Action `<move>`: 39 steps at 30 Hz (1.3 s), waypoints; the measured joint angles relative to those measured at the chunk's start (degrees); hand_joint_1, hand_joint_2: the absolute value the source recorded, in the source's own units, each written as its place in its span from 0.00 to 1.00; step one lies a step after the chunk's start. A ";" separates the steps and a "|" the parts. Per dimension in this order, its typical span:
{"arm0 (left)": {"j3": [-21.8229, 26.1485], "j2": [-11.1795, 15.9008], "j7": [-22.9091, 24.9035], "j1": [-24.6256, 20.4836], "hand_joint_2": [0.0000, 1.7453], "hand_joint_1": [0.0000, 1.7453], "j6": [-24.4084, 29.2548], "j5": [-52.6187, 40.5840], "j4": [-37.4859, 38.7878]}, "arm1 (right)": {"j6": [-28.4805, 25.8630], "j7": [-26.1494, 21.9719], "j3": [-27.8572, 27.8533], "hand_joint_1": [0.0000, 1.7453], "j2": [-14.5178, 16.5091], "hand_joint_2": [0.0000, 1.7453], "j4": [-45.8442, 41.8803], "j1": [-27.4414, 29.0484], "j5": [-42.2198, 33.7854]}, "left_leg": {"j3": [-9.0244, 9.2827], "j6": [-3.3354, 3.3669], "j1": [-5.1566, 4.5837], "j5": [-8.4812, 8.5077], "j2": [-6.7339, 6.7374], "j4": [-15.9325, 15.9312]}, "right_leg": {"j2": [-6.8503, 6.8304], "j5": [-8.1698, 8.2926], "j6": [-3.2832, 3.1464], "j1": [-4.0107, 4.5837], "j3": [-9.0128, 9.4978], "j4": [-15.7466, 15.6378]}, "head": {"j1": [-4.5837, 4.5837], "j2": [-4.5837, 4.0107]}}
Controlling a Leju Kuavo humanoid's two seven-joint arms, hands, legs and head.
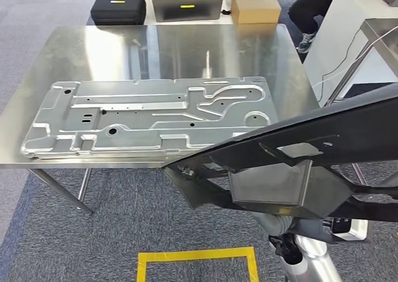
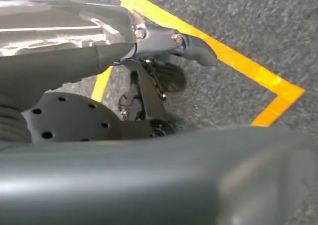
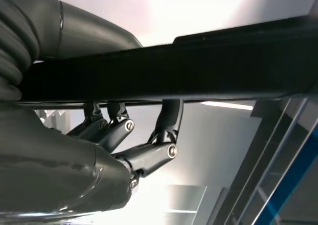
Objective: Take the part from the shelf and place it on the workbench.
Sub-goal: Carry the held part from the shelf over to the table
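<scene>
A long black moulded part [image 1: 300, 151] hangs in front of the workbench [image 1: 188, 48], its left end at the bench's near edge. My left hand [image 1: 189, 171] is empty, away from the part; its dark fingers [image 2: 169, 38] curl over the floor in the left wrist view. In the right wrist view my right hand [image 3: 142, 150] grips the part's black edge [image 3: 187, 71], fingers hooked up under it and thumb on the other side. My right forearm [image 1: 305, 257] rises from below beneath the part.
A large silver stamped panel [image 1: 140, 117] lies across the front half of the bench. A black case [image 1: 118, 8], a grey laptop [image 1: 186, 0] and a cardboard box [image 1: 255, 5] sit behind. Yellow floor tape [image 1: 197, 257] marks a square below. A person's leg [image 1: 310, 8] is far right.
</scene>
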 joint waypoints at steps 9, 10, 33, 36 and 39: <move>0.17 0.19 -0.01 0.34 1.00 0.00 -0.03 -0.02 -0.03 | -0.31 0.07 0.38 1.00 0.02 1.00 -0.14 -1.30 -0.78 | -8.93 -1.22 0.59 4.49 0.03 7.58 | -0.28 -3.45 -0.16 -0.64 4.80 -0.53 | -0.05 0.00; 0.23 0.22 -0.01 0.33 1.00 0.00 -0.04 -0.01 -0.03 | -0.31 0.14 0.40 1.00 0.02 1.00 -0.15 -1.55 -0.92 | -8.05 -0.98 0.45 6.00 0.04 4.94 | -0.20 -3.88 0.18 -0.62 5.28 -0.57 | -0.06 0.01; 0.56 0.52 0.14 -0.08 1.00 0.00 -0.04 -0.03 -0.07 | -2.16 2.81 2.69 1.00 1.26 1.00 0.07 -5.48 -1.46 | -3.98 -0.93 0.28 -1.73 0.16 6.07 | -0.59 0.07 -0.78 -0.34 0.48 -0.37 | -0.18 0.01; 0.56 0.54 0.14 0.08 1.00 0.00 -0.04 -0.06 -0.07 | -2.40 2.93 3.29 1.00 1.40 1.00 0.11 -5.69 -1.66 | -10.01 -1.59 0.64 -3.34 0.16 14.86 | -0.66 -0.69 -0.96 -0.39 1.31 -0.38 | -0.21 0.01; 0.56 0.56 0.14 0.28 1.00 0.00 0.07 -0.13 -0.07 | -2.48 2.95 3.47 1.00 1.42 1.00 0.12 -5.65 -1.81 | -8.85 -1.55 0.76 3.31 0.16 8.64 | -0.51 -1.76 -0.63 -0.46 2.88 -0.41 | -0.20 0.01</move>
